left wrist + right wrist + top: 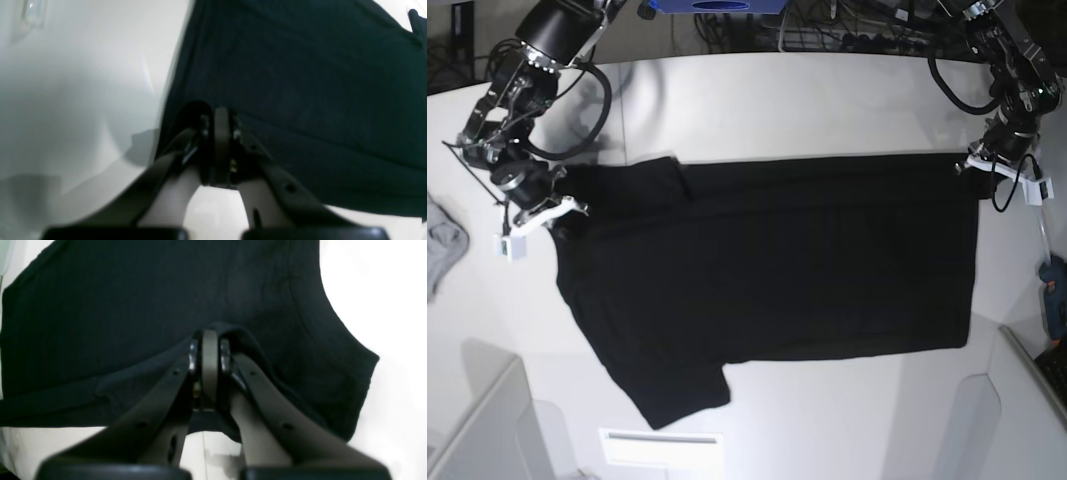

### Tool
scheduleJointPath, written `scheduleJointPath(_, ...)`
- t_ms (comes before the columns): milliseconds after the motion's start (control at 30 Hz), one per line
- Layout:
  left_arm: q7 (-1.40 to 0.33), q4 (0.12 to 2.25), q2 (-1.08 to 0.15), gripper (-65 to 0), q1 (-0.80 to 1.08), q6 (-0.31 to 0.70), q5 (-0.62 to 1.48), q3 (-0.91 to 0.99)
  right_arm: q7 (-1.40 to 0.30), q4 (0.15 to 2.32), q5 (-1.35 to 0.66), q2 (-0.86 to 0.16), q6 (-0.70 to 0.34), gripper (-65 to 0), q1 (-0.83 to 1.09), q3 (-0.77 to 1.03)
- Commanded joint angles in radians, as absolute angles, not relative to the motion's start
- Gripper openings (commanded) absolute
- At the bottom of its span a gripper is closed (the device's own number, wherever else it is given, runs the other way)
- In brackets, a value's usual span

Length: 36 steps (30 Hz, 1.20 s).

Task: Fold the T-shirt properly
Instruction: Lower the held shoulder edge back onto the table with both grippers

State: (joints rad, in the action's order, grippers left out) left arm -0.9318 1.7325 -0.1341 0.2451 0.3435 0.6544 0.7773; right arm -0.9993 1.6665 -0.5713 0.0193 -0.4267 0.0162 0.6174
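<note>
The T-shirt (777,270) is lying spread across the middle of the white table (827,110), plain black side up, one sleeve pointing to the lower left. The right gripper (557,205) is pinching its upper-left shoulder edge; the left gripper (977,165) is pinching the upper-right hem corner. Both arms should probably be lifting evenly, keeping that edge taut while carrying it toward the frame's bottom.
</note>
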Motion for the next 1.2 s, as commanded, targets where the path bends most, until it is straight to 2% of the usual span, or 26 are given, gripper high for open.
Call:
scheduleJointPath(0,-0.924,1.748,-0.147,-65.0,0.232,0.349,0.650,0.783,-0.981,1.667,-0.588,0.010,-0.432,-65.0,-0.008,0.618)
scheduleJointPath(267,-0.944,1.738,-0.150,-65.0,0.174,0.349,0.630,0.780,-0.981,1.603,-0.588,0.010,-0.427,-65.0,-0.067,0.616)
scheduleJointPath(467,-0.944,1.664,-0.151,-65.0,0.137,0.309,0.630,0.780,-0.977,1.563,-0.588,0.010,-0.377,-65.0,-0.110,0.616)
scheduleJointPath(733,-0.943,1.661,-0.154,-65.0,0.104,0.308,0.630,0.756,-0.970,1.489,-0.588,-0.001,-0.375,-65.0,-0.133,0.615)
scheduleJointPath(1167,-0.938,1.616,-0.154,-65.0,0.091,0.308,0.630,0.745,-0.970,1.484,-0.588,-0.002,-0.374,-65.0,-0.143,0.615)
